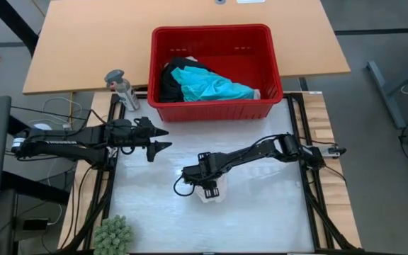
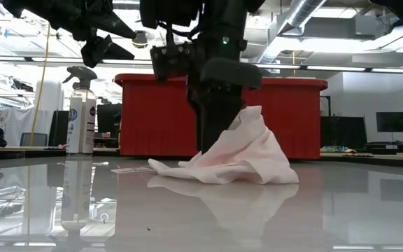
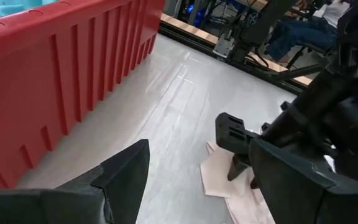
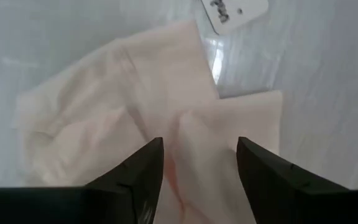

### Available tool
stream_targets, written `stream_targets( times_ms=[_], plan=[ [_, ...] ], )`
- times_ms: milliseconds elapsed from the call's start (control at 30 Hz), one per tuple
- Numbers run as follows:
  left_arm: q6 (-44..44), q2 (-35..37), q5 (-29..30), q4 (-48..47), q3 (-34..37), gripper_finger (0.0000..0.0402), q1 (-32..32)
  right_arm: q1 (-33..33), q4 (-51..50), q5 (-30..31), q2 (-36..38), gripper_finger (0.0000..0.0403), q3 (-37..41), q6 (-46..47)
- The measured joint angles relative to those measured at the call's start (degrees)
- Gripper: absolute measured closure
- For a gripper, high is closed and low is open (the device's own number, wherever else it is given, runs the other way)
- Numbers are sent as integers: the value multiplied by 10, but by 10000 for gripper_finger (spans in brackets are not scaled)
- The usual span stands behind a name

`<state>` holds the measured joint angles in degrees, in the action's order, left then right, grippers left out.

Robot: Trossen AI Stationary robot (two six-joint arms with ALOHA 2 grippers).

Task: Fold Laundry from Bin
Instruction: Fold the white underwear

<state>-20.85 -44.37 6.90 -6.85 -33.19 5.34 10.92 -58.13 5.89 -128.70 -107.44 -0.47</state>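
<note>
At the left of the high view, the left pincer [image 1: 160, 139] hovers released over bare counter [image 1: 261, 212], well apart from the work. Lower centre, the right pincer [image 1: 209, 188] stands spread directly above the pale pink-white garment [image 1: 214, 192], straddling a raised fold without gripping it. The remaining laundry [image 1: 204, 83] sits in the red bin [image 1: 218, 110], upper centre.

Pale pink garment [image 2: 236, 157], red bin [image 1: 218, 44] (turquoise shirt [image 1: 214, 86] and black clothing [image 1: 171, 81] inside), glossy white table [image 1: 261, 212].
</note>
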Motion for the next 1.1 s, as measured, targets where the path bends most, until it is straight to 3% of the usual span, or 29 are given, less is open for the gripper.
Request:
stream_targets(
  times_ms=[167,400,533,733,967,1100],
  plan=[
    [0,0,6,-2,0,136,0,-3,-1,0,0,234,0,5],
    [0,0,13,-2,0,136,0,-13,-18,5,0,382,0,40],
    [0,0,13,-2,0,136,0,-17,-25,20,0,386,-12,64],
    [5,0,13,-2,0,136,0,-20,-106,48,6,386,-114,106],
    [2,0,13,-2,0,136,-2,-16,-255,149,6,386,-170,262],
    [2,-9,11,-3,0,136,-12,-16,-320,159,6,386,-171,336]
  ],
)
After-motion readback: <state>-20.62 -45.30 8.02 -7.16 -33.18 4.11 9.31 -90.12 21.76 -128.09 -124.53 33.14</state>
